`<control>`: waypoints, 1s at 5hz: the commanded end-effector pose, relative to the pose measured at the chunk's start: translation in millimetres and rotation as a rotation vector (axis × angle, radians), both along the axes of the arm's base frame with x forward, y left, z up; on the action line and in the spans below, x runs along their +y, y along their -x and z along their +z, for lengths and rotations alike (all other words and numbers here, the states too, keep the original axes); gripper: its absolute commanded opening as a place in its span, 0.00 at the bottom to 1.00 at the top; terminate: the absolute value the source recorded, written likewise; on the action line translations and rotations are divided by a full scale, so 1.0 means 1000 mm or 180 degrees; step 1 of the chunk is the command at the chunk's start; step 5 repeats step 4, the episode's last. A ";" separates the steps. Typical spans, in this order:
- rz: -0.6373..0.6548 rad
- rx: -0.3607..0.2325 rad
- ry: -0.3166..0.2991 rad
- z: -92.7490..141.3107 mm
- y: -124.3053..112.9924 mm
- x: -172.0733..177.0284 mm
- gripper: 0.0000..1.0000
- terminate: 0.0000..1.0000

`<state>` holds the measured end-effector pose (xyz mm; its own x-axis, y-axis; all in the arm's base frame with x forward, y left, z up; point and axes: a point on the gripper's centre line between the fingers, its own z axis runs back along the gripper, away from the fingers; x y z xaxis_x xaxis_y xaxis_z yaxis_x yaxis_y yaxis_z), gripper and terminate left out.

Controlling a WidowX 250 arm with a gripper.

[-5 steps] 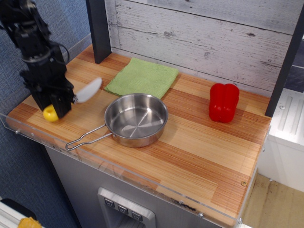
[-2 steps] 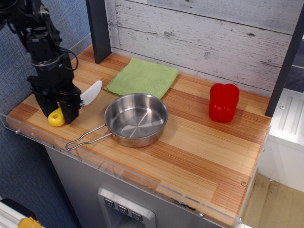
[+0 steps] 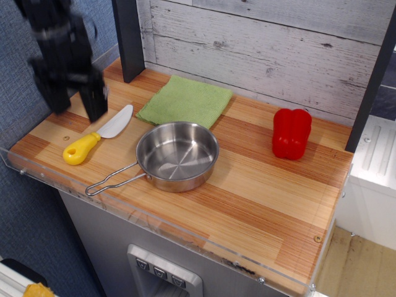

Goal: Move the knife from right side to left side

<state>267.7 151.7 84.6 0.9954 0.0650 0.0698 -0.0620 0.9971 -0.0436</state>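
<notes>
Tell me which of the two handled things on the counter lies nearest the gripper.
The knife: its white blade lies just below the gripper, left of the steel pan, whose wire handle points toward the front edge.

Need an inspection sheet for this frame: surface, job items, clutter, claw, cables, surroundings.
Surface: wooden counter, clear strip along the front edge.
Job items: knife lies flat at the left end, yellow handle toward the front, nothing holding it.
Clutter: steel pan in the middle; green cloth behind it; red pepper upright on the right.
Claw: claw above the knife, open, blurred, holding nothing.
Cables: nothing seen.
Surroundings: grey plank wall behind; dark post at back left.
</notes>
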 end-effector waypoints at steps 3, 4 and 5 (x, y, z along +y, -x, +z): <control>-0.0358 -0.0314 0.0146 0.058 -0.014 -0.109 1.00 0.00; -0.0464 -0.0525 -0.0030 0.059 -0.013 -0.122 1.00 1.00; -0.0464 -0.0525 -0.0030 0.059 -0.013 -0.122 1.00 1.00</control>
